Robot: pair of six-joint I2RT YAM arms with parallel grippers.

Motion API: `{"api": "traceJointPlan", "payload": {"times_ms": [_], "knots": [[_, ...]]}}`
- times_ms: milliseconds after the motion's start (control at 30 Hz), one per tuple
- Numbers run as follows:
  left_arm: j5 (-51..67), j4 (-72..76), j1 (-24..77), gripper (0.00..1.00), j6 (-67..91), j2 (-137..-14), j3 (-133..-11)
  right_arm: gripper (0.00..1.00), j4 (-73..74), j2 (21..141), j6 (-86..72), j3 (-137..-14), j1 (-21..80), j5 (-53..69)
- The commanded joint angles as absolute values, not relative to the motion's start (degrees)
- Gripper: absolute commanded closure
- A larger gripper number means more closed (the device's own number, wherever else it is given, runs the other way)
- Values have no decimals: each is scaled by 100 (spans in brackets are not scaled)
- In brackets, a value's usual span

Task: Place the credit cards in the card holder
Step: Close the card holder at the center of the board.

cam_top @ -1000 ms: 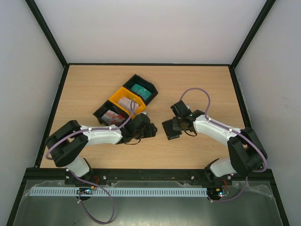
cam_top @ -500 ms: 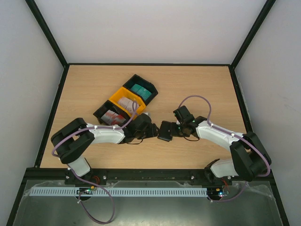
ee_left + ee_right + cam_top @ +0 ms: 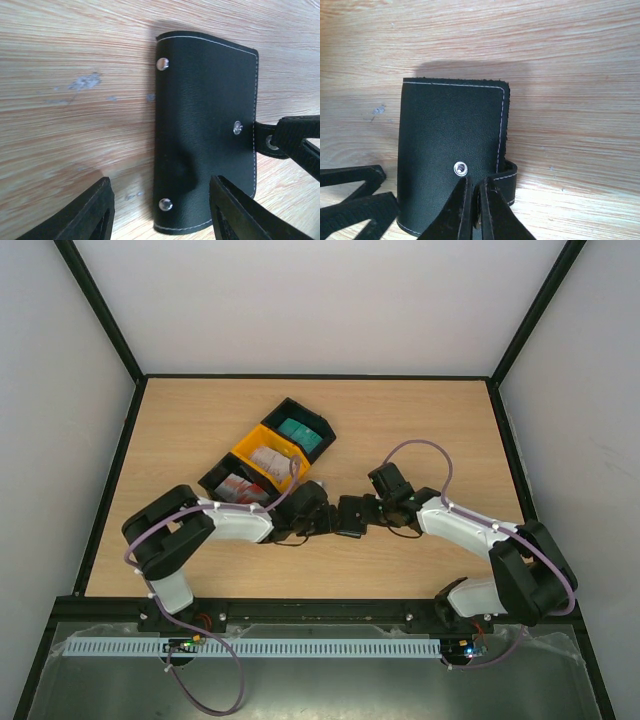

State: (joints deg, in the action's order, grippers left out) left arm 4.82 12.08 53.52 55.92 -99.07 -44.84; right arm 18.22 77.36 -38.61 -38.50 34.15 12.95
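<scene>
Card holder (image 3: pixel 205 125) sits under spread left gripper (image 3: pixel 160 190); lowered right gripper (image 3: pixel 476 182) pinches its strap (image 3: pixel 506 172).

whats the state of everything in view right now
card holder: folded, strap pinched by right jaws
left jaws: open at the holder's end, not gripping
right jaws: shut on the holder's strap
credit cards: sorted by colour in three bins
</scene>
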Motion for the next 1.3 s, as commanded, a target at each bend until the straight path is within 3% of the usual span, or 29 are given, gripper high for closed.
{"api": "traceJointPlan", "payload": {"times_ms": [0, 533, 900, 1267], "knots": [[684, 1178, 5429, 47, 5454, -10187, -4677, 94, 1648, 7639, -3947, -3811, 3444, 1073], [655, 1117, 5479, 52, 5431, -10357, -4665, 98, 1512, 7796, -3943, -3834, 3445, 1116], [791, 1196, 5528, 71, 5406, -10551, -4737, 98, 1514, 8253, -3812, -4018, 3745, 850], [844, 1248, 5555, 78, 5396, -10635, -4696, 98, 1202, 8202, -3909, -4008, 3815, 686]]}}
